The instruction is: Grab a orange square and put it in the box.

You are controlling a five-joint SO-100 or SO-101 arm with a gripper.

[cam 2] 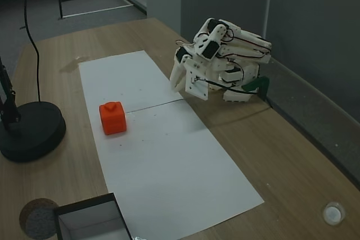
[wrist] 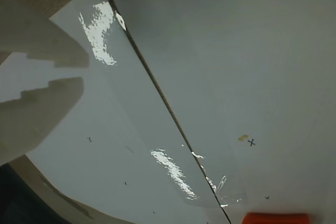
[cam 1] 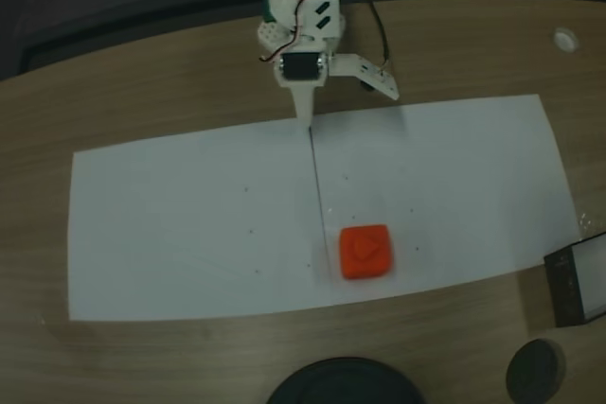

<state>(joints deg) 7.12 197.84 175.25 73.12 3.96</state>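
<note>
The orange square [cam 1: 365, 252] lies on white paper, near that sheet's front edge in a fixed view; it also shows as an orange block [cam 2: 113, 117] and as a sliver at the bottom of the wrist view [wrist: 275, 217]. The box [cam 1: 578, 281], black-walled with a pale inside, sits at the right edge, and at the bottom left in the other fixed view [cam 2: 93, 217]. My gripper [cam 1: 305, 115] hangs folded near the arm's base, tips down over the paper's far edge, far from the square. Its fingers [wrist: 42, 114] nearly touch, holding nothing. The gripper [cam 2: 175, 85] points down at the paper's seam.
Two white sheets [cam 1: 189, 224] meet at a dark seam on the wooden table. A big black disc [cam 1: 346, 383] and a dark round cylinder [cam 1: 535, 371] stand at the front edge. A small white round cap [cam 1: 565, 40] lies at the far right.
</note>
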